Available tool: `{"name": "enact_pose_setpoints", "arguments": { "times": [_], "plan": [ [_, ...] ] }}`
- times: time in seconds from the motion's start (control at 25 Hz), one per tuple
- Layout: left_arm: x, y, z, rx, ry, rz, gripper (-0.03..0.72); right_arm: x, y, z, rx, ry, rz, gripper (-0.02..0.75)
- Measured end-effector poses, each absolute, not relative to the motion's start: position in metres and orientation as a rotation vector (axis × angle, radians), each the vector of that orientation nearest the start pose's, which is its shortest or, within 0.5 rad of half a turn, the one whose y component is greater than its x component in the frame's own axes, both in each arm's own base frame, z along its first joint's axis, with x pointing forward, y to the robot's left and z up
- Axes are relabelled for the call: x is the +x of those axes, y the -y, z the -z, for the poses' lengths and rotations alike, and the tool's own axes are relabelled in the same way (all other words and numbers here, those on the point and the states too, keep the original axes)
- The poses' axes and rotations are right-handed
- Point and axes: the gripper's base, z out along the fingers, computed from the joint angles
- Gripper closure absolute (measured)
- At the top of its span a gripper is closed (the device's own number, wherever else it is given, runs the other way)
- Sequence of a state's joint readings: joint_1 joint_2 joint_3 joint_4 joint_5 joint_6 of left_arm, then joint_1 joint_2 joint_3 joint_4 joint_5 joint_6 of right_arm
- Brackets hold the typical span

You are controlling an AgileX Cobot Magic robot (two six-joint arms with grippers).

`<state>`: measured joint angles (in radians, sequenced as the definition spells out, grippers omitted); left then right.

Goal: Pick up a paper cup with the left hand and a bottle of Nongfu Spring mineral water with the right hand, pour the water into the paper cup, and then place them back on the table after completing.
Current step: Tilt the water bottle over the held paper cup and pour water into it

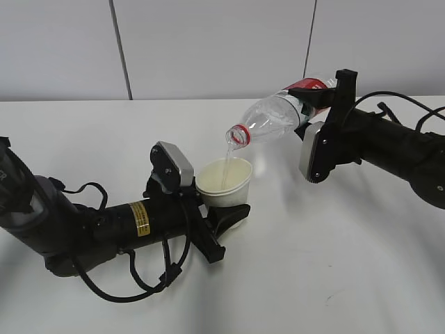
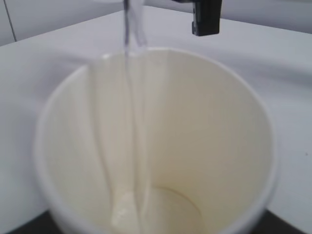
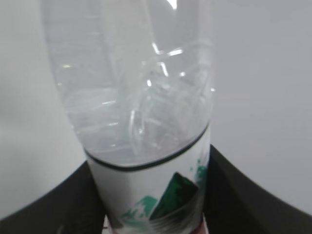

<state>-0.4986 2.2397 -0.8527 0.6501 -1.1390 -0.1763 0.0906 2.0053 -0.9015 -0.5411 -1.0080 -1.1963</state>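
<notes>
Right now the paper cup [image 1: 224, 182] sits upright in the left hand [image 1: 226, 216], held just above the white table [image 1: 334, 264] a little left of its middle. The black fingers [image 1: 233, 212] close around the lower part of the cup from either side — pinching it — with the wrist's silver-grey block [image 1: 174, 165] just to the left of the cup and the yellow sticker [image 1: 142, 217] further back along the arm.

Above and to the right of the cup, the right hand [image 1: 316, 97] grips the bottle [image 1: 278, 118] by its labelled lower half; in the right wrist view black fingers [image 3: 234, 190] press against both sides of the white-and-green label [image 3: 156, 195]. The bottle is tipped well over, its base high on the right and its open neck with the red ring [image 1: 239, 134] pointing down to the left, just above the cup's far rim.

A thin stream of water [image 1: 226, 163] falls from the neck into the cup. From the left wrist view the stream [image 2: 134, 122] runs down the inside wall to the bottom, where a small amount has gathered — how much is hard to tell. The rest of the water lies in the clear upper part of the bottle [image 3: 136, 112], towards the neck.
</notes>
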Motion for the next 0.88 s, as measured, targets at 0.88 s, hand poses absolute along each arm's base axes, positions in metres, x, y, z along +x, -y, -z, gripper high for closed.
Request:
{"name": "enact_pose_setpoints", "arguments": {
  "times": [0.88],
  "plan": [
    [0.2985,0.2197,-0.0657,0.96,-1.585,0.787,0.339,0.3814,-0.0739,-0.1554,-1.428,-0.894,0.724,0.34]
  ]
}}
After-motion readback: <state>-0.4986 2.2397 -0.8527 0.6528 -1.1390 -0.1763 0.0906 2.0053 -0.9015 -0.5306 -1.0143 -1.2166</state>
